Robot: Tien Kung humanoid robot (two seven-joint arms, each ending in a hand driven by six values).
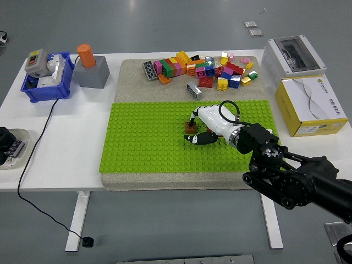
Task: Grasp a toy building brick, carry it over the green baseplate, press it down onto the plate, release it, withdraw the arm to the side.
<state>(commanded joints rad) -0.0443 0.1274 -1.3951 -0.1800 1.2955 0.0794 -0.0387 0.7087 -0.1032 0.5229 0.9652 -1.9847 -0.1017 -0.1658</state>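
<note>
a: start wide. where does your white table [60, 143] leave everything?

b: the green plate [148, 143] sits on a grey mat toward the table's near edge, and the pile of loose bricks [201, 69] lies along the mat's far edge. a yellow box [311, 104] and a grey case [291, 55] stand at the table's right end, a blue bin [47, 82] at the far left corner. none of that concerns you now.

a: and the arm?

b: only your right hand [212, 124] is in view, reaching in from the lower right over the plate. the left arm doesn't show.

a: where's the brick you care about?

b: the brown brick [191, 127] is on the plate, a little right of its middle, closer to the plate's far edge than its near one. it looks seated or nearly so; i can't tell if the studs are fully home.

a: fingers?

b: spread, not clamped on it, as far as i can judge. one finger comes down on it from the far side, the black-tipped thumb [197, 138] lies just at its near side. the brick sits at the very tips, left of the palm.

a: so what does your next move turn on?

b: the brick lies left of the hand, the arm to the right. you'd likely lift clear and draw back toward the table's right edge, away from the brick rather than across it.
</note>
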